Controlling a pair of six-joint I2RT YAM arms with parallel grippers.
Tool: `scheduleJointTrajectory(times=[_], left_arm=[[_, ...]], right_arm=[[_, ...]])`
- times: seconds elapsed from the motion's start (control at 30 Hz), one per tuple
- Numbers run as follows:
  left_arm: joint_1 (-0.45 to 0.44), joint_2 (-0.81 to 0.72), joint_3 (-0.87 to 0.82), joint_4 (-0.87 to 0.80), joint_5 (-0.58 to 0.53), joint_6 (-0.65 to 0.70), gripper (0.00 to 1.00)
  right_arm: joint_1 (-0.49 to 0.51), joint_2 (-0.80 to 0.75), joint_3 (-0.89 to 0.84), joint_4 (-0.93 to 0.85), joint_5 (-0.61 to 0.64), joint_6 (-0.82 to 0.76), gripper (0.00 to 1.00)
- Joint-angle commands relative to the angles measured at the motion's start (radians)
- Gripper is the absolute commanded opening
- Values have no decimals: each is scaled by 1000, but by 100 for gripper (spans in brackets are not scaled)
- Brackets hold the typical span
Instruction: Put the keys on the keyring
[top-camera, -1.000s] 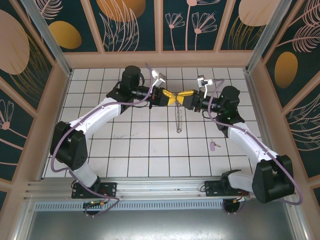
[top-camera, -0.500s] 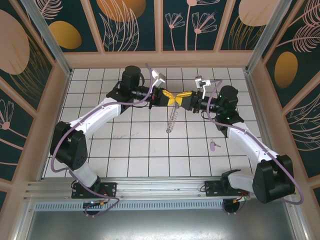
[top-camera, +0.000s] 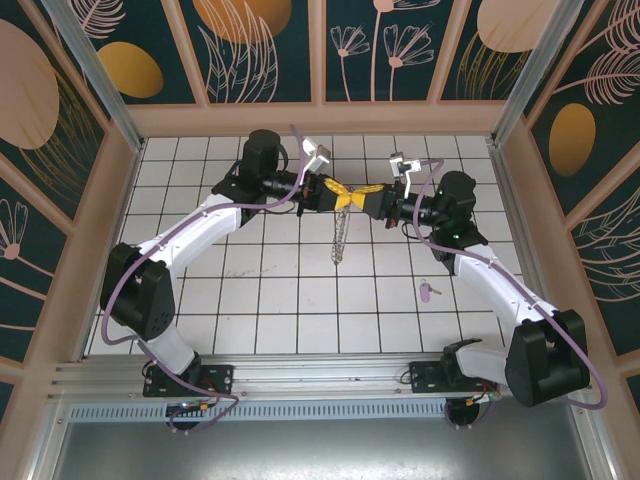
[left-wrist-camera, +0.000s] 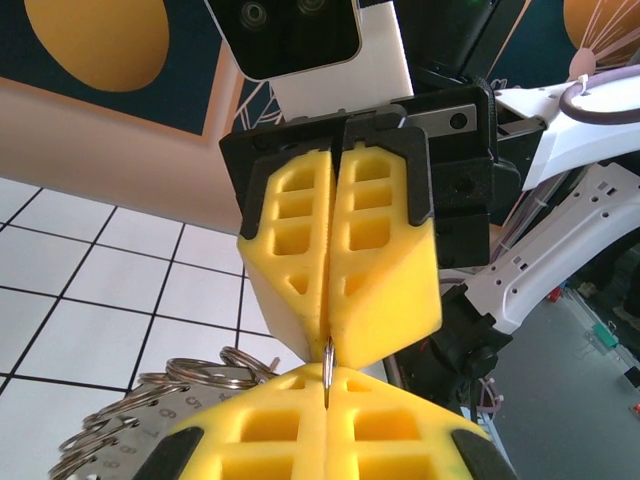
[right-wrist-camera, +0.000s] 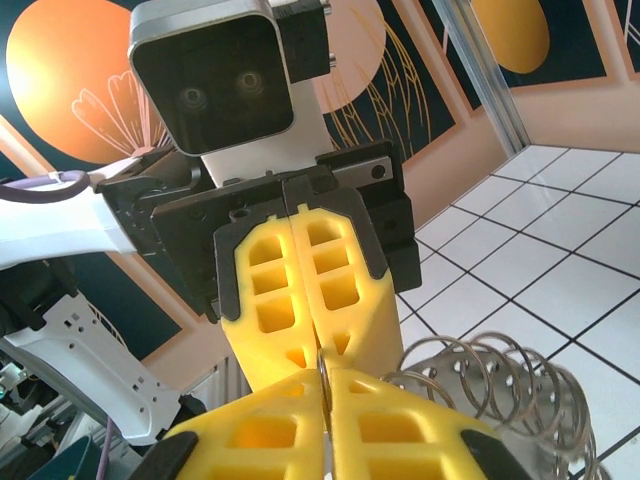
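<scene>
The white tiled table sat inside dark walls painted with flowers, and the two arms met nose to nose above its twelve o'clock half. Within the last second the right claw had gone from partly apart to nearly together. The left wrist view showed its yellow fingers pressed flat on a thin wire loop of the keyring. The left claw was clamped on that same loop from the opposite side, as it had been throughout. The rest of the keyring dangled below the pinch and had swung from six o'clock toward seven.

With two grips on one loop, the claws seemed set up to pry or steady the ring so that it could take a key.

The small pink key lay flat on the tiles at about four o'clock from the claws, well apart from them and just beside the right arm's forearm. With both claws occupied, neither was free to fetch it, so one would probably have to let go first. The dangling keyring could also swing and snag.
</scene>
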Motion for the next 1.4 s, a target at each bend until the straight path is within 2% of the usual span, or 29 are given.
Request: scheduleJointTrajectory(times=[0.0,0.33,0.37,0.4,0.47,0.57,0.8,0.87,0.97,1.07,1.13,1.27,1.37], left_arm=[[4,-11,31,37,39,-7,0],[4,11,35,69,49,-21,0],[3,12,36,68,48,-22,0],[4,13,38,69,49,-21,0],[4,17,40,70,50,-22,0],[5,20,44,70,51,-21,0],[4,18,43,88,32,-40,0],[4,6,26,130,-10,-71,0],[4,-36,-28,244,-114,-146,15],[5,-85,-83,344,-219,-216,25],[4,-127,-122,402,-293,-257,28],[4,-211,-189,452,-473,-305,40],[5,-247,-199,439,-536,-313,46]], right_arm=[[20,-1,8,44,-34,-6,1],[27,23,9,59,-50,-19,0],[27,27,13,45,-48,-25,16],[27,32,17,34,-47,-30,23],[27,44,15,31,-55,-37,17],[27,53,9,41,-62,-34,0],[24,28,-9,43,-34,-44,0],[19,15,-21,60,-13,-41,0],[8,-11,-41,101,26,-23,0],[1,-32,-50,148,43,0,0],[2,-38,-47,166,49,10,0],[1,-44,-40,199,48,20,0],[2,-46,-34,228,50,30,0]])
